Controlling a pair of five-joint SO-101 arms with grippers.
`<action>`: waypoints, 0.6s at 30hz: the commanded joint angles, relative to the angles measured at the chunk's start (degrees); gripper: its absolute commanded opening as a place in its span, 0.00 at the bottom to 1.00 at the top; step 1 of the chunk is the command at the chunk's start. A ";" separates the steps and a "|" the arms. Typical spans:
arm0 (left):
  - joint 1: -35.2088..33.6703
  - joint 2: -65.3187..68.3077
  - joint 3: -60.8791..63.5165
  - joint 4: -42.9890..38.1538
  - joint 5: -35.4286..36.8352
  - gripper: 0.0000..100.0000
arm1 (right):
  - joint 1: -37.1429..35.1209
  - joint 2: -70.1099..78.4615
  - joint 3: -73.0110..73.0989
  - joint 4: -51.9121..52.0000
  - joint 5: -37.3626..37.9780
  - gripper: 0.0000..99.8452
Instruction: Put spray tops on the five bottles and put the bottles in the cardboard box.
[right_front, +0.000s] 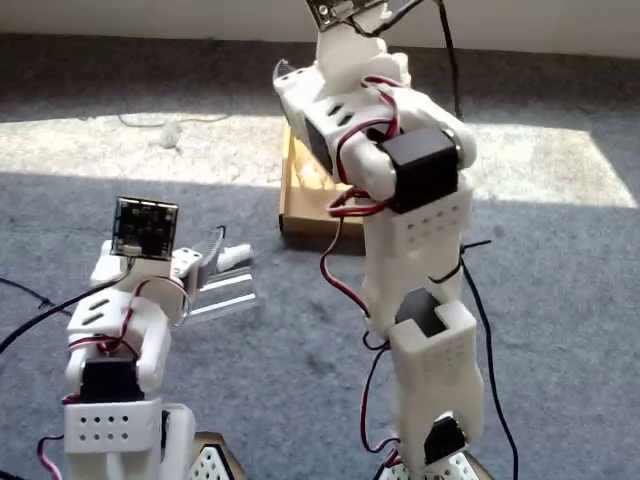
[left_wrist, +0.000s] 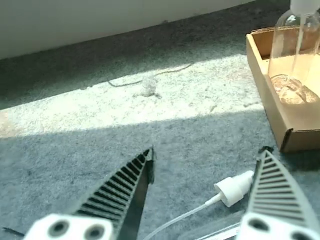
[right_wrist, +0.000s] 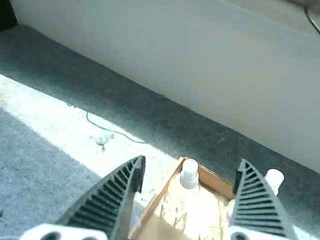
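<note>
While the left gripper (left_wrist: 207, 152) hangs low over the grey carpet (left_wrist: 75, 150), its jaws stand wide apart with nothing in them. Right between them, down on the carpet, lies a loose spray top (left_wrist: 234, 187), white, its thin tube (left_wrist: 175, 220) trailing back toward the arm. Just beside that tube is a clear bottle (right_front: 225, 292) on its side. From the high view it sits right in front of the left gripper, and the spray top is not seated on it.

Over to the box (left_wrist: 287, 125) now: cardboard, open, resting on the carpet where the shade meets the sunlit strip, well apart from the loose spray top. A capped bottle (left_wrist: 295, 55) stands upright inside it.

The right arm (right_front: 410, 200) rises tall and leans over that box. The right gripper (right_wrist: 191, 161) is poised above it, jaws spread wide as well, and it is empty. Framed between its fingers (right_wrist: 117, 197) is a white cap (right_wrist: 189, 172) on an upright bottle in the box, and a second cap (right_wrist: 274, 177) peeks past the other finger.

A pale wall (right_wrist: 200, 60) runs behind, and a thin cord (left_wrist: 145, 80) lies on the sunlit carpet.
</note>
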 joint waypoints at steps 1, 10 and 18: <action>-13.85 0.13 -4.44 0.26 -3.69 0.30 | -0.22 -5.67 -6.55 2.24 0.53 0.24; -41.19 13.49 -17.36 0.00 -12.04 0.30 | -0.40 -9.80 6.11 2.24 0.53 0.24; -49.36 52.00 -47.78 0.26 -13.71 0.30 | 0.04 -28.35 42.68 2.15 7.56 0.24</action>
